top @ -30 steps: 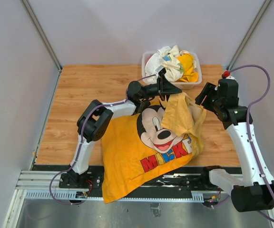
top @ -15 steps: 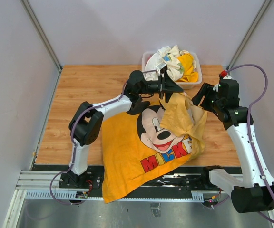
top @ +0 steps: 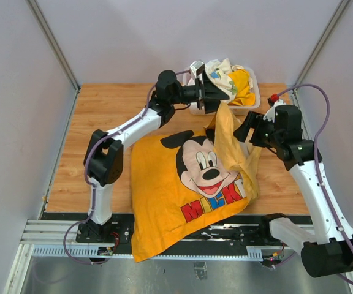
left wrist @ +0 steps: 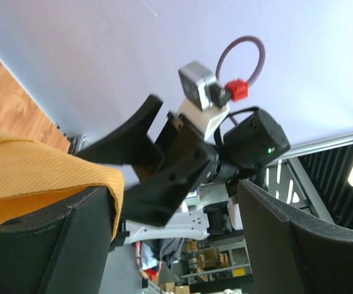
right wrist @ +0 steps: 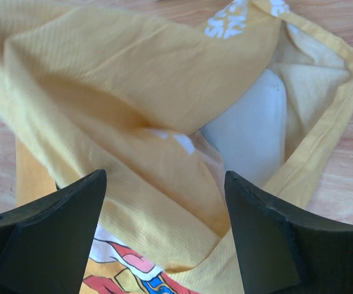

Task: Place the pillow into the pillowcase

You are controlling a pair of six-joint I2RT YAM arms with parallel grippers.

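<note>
Since a second ago the left gripper has swung away from the Mickey face toward the far edge of the table, and both sets of jaws have widened. Its fingers now stand well apart. In the left wrist view a fold of orange-yellow cloth lies over one finger without being pinched, while the other finger is bare. The right gripper has drifted slightly nearer. Its jaws are also spread wide and hold nothing as it hovers just above the open mouth of the pillowcase.

That pillowcase is a large orange-yellow sheet of fabric. It lies flat across the near half of the table and hangs over the near edge, showing the big Mickey face and coloured letters. Its far right corner rises in a crumpled peak between the two grippers. Through the opening, the right wrist view shows the pillow as a pale cream-white surface inside the case. Just beyond the left gripper, a clear bin holds white and yellow patterned cloths.
</note>
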